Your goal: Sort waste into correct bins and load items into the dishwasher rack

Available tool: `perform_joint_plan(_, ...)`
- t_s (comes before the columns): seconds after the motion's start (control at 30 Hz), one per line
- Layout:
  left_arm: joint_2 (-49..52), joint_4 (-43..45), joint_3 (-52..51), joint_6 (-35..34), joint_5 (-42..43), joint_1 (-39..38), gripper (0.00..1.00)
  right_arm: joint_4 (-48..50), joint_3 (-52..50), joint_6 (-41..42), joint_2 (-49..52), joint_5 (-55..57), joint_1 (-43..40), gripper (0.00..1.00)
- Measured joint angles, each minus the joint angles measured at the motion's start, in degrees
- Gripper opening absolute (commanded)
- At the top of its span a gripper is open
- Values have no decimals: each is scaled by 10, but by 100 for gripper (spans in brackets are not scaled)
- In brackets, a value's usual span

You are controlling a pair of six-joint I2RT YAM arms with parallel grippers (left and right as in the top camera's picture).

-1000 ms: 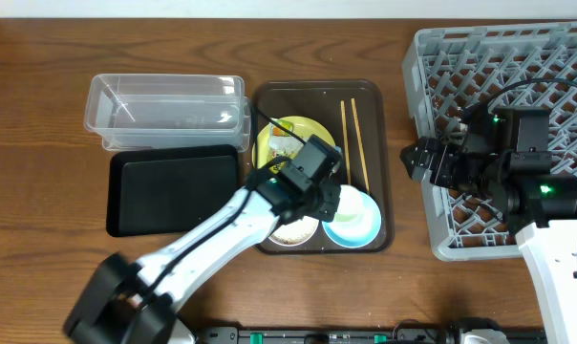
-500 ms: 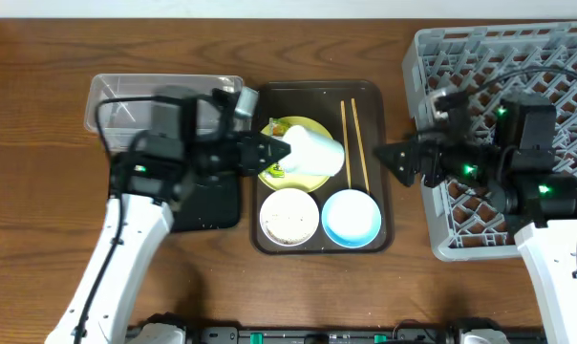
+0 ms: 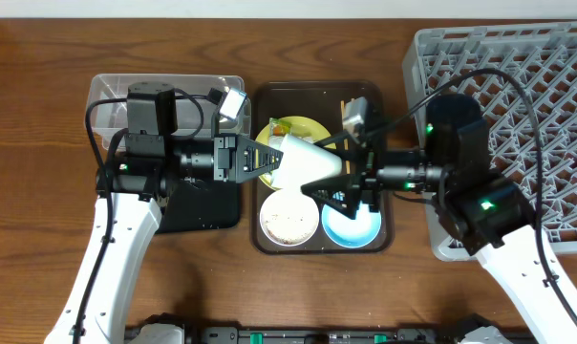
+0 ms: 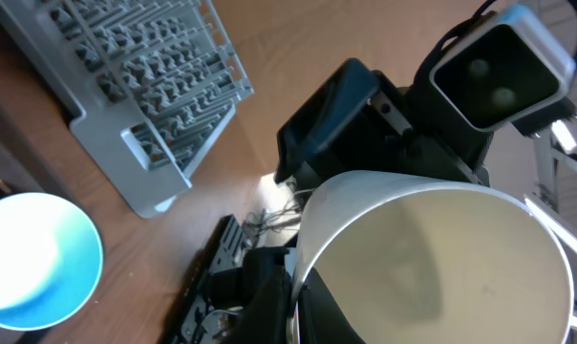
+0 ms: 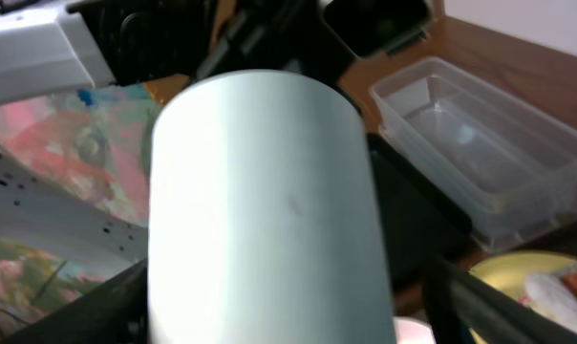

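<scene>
Above the brown tray [image 3: 288, 98], the left claw [image 3: 267, 159] grips the white cup [image 3: 303, 162] and the right claw [image 3: 329, 174] gapes around it; letting go early could drop it onto the white bowl [image 3: 288, 220].

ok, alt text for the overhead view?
The left gripper holds a white tapered cup on its side above a dark brown serving tray, the right gripper open around its narrow end. A white bowl and a light-blue bowl sit in the tray below.

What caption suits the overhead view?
Left gripper holds a white tapered cup inside the open right gripper, over a dark brown tray.
</scene>
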Motion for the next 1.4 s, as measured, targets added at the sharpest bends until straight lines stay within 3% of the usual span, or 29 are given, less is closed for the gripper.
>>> perform_joint_plan(0.2, 0, 0, 0, 0, 1, 2, 7, 9, 0, 12, 0, 6, 10, 64)
perform_joint_plan(0.3, 0, 1, 0, 4, 1, 2, 40, 0, 0, 14, 0, 9, 9, 59)
perform_joint_plan(0.43, 0, 1, 0, 7, 7, 2, 49, -33, 1, 15, 0, 18, -8, 57)
perform_joint_plan(0.73, 1, 1, 0, 9, 14, 2, 53, -193, 3, 30, -21, 92, -202, 59)
perform_joint_plan(0.93, 1, 0, 0, 10, 13, 2, 54, -344, 4, 90, -51, 288, -340, 58)
perform_joint_plan(1.13, 1, 0, 0, 10, 0, 2, 54, -434, 4, 129, -9, 443, -371, 60)
perform_joint_plan(1.4, 1, 0, 0, 10, -6, 2, 54, -440, 4, 139, 92, 495, -371, 62)
